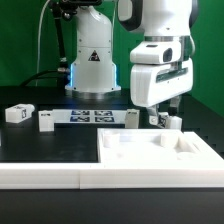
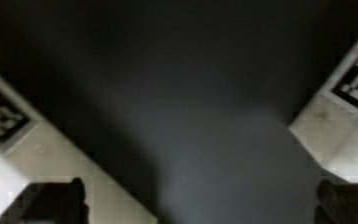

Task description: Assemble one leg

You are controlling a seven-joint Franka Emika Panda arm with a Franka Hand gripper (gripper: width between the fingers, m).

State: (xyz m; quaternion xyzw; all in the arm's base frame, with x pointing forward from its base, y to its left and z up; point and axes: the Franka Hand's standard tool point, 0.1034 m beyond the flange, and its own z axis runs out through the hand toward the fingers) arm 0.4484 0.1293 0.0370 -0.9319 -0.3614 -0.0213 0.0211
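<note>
Several small white legs with marker tags stand on the dark table: one at the exterior view's far left (image 1: 17, 114), one beside it (image 1: 46, 121), one by the marker board's end (image 1: 131, 118) and one further right (image 1: 172, 122). My gripper (image 1: 157, 117) hangs low between the last two, just behind the large white panel (image 1: 160, 150). In the wrist view my gripper (image 2: 202, 205) is open with bare dark table between the fingertips (image 2: 51, 205). A tagged white part lies on each side, one (image 2: 2, 115) and the other (image 2: 350, 92). Neither is between the jaws.
The marker board (image 1: 92, 116) lies flat in front of the arm's base. A white raised ledge (image 1: 45, 172) runs along the table's front, joining the panel. Cables hang behind the base at the exterior view's left.
</note>
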